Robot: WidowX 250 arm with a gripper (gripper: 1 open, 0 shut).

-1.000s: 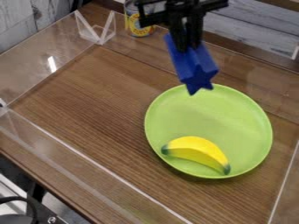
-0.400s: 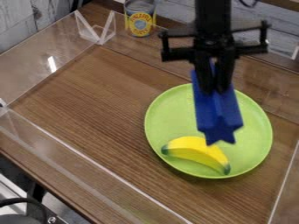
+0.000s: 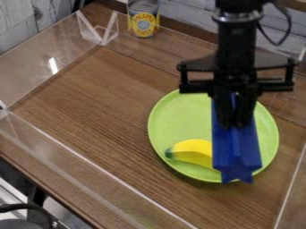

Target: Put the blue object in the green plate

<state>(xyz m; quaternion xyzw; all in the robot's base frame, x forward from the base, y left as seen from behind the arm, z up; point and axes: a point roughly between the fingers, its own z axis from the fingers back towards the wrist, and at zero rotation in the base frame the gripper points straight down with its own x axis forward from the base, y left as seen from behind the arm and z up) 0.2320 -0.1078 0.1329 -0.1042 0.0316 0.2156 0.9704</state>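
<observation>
The arm hangs over the green plate (image 3: 180, 112), pointing down. Its gripper (image 3: 232, 112) is closed tight on the top of the blue block (image 3: 235, 148). The block hangs long-ways, straight down, over the right side of the plate. Its low end is near the plate's front rim, but I cannot tell if it touches. A banana (image 3: 191, 153) lies in the plate, just left of the block. The plate sits on a brown wooden table (image 3: 84, 98). A yellow can (image 3: 143, 22) stands far back.
</observation>
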